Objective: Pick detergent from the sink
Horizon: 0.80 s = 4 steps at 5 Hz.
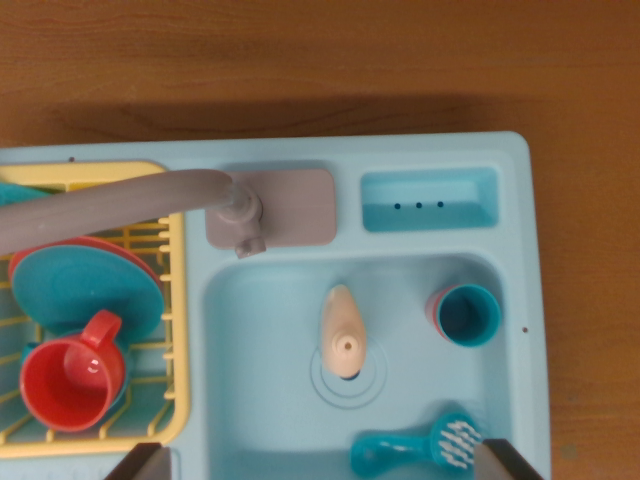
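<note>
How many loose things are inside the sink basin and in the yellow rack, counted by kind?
Detergent bottle: 1
Cups: 2, teal cup in the basin, red cup in the rack
Brush: 1
Plates: at least 2, stacked, teal on red
Total: 6 at least

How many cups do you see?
2: a red cup in the yellow rack, and a teal cup in the sink. Others may hide under the plates.

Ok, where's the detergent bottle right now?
In the wrist view, the detergent bottle stands mid-basin in the sink, over the drain rings, with the teal cup to its right.
</note>
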### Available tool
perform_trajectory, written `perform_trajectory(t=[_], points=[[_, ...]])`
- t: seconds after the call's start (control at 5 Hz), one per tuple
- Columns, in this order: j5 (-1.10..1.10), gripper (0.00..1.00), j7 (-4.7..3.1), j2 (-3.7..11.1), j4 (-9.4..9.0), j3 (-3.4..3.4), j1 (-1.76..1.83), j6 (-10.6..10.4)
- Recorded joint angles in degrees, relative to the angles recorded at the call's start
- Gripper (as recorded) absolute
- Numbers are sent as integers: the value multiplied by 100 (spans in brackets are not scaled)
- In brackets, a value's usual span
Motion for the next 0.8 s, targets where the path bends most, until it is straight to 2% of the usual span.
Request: perform_trajectory(t=[0.2, 0.4, 0.6, 0.8], points=[[17, 0, -41, 68, -122, -13, -12, -169], [17, 0, -41, 68, -122, -13, -12, -169], [38, 0, -91, 150, -269, -28, -26, -372], [38, 0, -91, 150, -269, -28, -26, -372]])
